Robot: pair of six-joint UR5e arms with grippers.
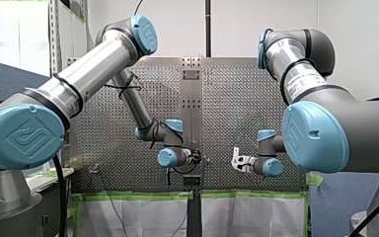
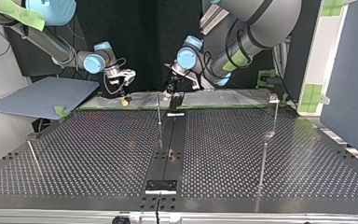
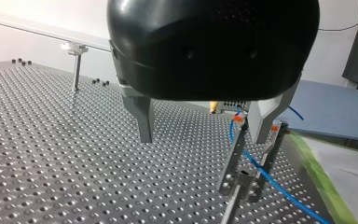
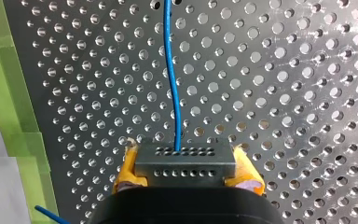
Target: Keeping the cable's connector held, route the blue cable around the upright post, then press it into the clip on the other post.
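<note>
My right gripper (image 4: 186,159) is shut with its yellow pads (image 4: 127,170) on the grey metal connector (image 4: 200,163). The blue cable (image 4: 171,84) runs straight out of the connector over the perforated plate. In the left wrist view the blue cable (image 3: 272,183) passes a pair of slim uprights with orange tips (image 3: 237,149), close beside one metal finger (image 3: 261,122). My left gripper (image 3: 203,137) stands open just above the table with nothing between its fingers. In the top view my right gripper (image 2: 125,87) is at the far left edge and my left gripper (image 2: 170,91) near the far middle.
A thin upright post (image 2: 159,111) stands on the centre rail near my left gripper. Further posts rise at the top view's right (image 2: 264,156) and left (image 2: 32,151). Another post with a clip head (image 3: 76,65) stands far ahead. Green tape (image 4: 14,93) marks the table edge.
</note>
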